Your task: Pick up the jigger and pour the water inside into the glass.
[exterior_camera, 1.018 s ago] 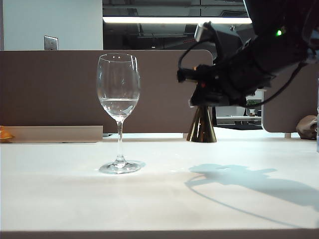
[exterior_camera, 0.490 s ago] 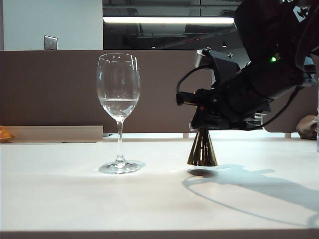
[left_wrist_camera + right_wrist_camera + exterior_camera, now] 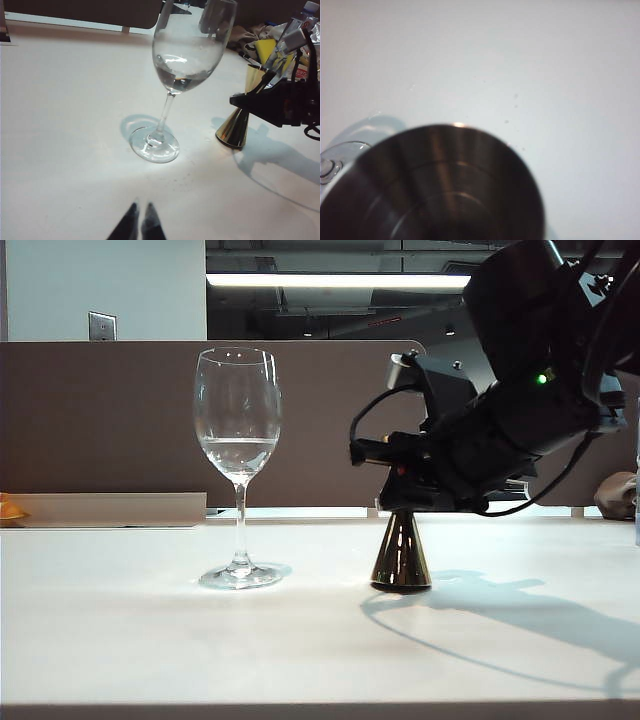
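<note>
Jigger (image 3: pixel 401 555) upright on white table (image 3: pixel 300 640), long axis vertical, wide lower cone resting on the surface, narrow waist rising into the right gripper (image 3: pixel 400 502). Positioned right of the glass (image 3: pixel 238 440) in exterior view, apart from it, no contact. Upper cone hidden behind the dark gripper body in exterior view; partly seen in left wrist view as a gold cup behind the black fingers (image 3: pixel 250 100). Right gripper closed narrowly about the jigger near its waist, held from the side, arm reaching in from the right. Contact points of the pads not resolvable; grip judged from the jigger's upper half sitting inside the gripper. Right wrist view filled by the jigger's open mouth (image 3: pixel 440 190), dark, blurred, cut off at the frame edge; interior contents not discernible. Glass foot (image 3: pixel 332 160) just visible beside it. Glass upright, stem vertical, foot flat on table, water (image 3: pixel 238 452) standing low in the bowl. Rim cut off in left wrist view. Left gripper (image 3: pixel 140 225) low over the near table, well apart from the glass, fingertips close together, nothing between them; only the tips in view. Clutter (image 3: pixel 280 40) beyond the jigger in left wrist view, bright, too jumbled to identify. Shadow of arm cast on table to the right.
</note>
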